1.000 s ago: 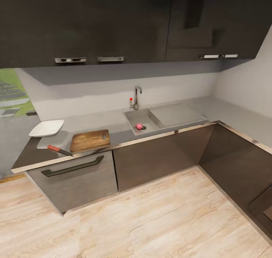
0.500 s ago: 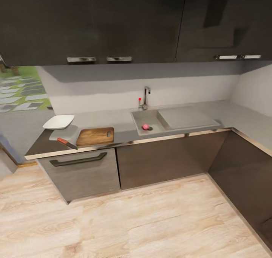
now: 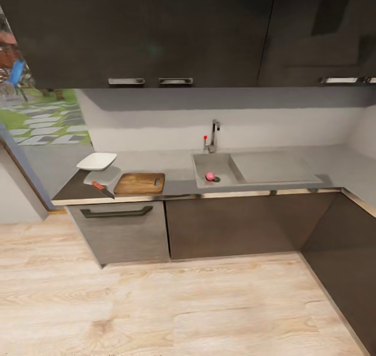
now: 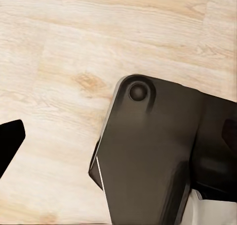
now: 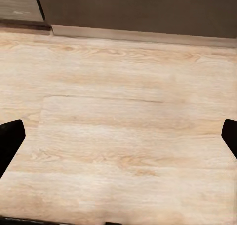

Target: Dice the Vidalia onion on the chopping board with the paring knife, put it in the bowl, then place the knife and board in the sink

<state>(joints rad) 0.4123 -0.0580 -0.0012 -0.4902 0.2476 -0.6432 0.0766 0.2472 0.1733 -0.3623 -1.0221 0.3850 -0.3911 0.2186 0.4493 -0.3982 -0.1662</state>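
The small pinkish-red Vidalia onion [image 3: 210,176] lies in the grey sink [image 3: 204,163], beside its drain and below the chrome tap [image 3: 213,135]. On the grey countertop [image 3: 172,164] to the left, the brown chopping board [image 3: 139,183] lies flat. The paring knife [image 3: 103,188] with its orange-red handle rests at the board's left end. Behind them stands the white bowl [image 3: 97,161]. My right gripper [image 5: 118,138] is open over bare wooden floor, its fingertips [image 5: 10,141] wide apart. My left gripper [image 4: 118,136] is open too, above the floor and a dark part of my own body [image 4: 153,156].
Dark wall cabinets [image 3: 156,32] hang over the counter. Dark cabinet fronts and a drawer with a bar handle [image 3: 116,212] stand below it. The counter turns a corner at the right [image 3: 360,199]. Light wooden floor [image 3: 183,304] lies between me and the cabinets. A garden view [image 3: 36,121] shows at the left.
The whole picture has shifted right and drawn back: the camera has moved. The onion, board, knife and bowl lie as before.
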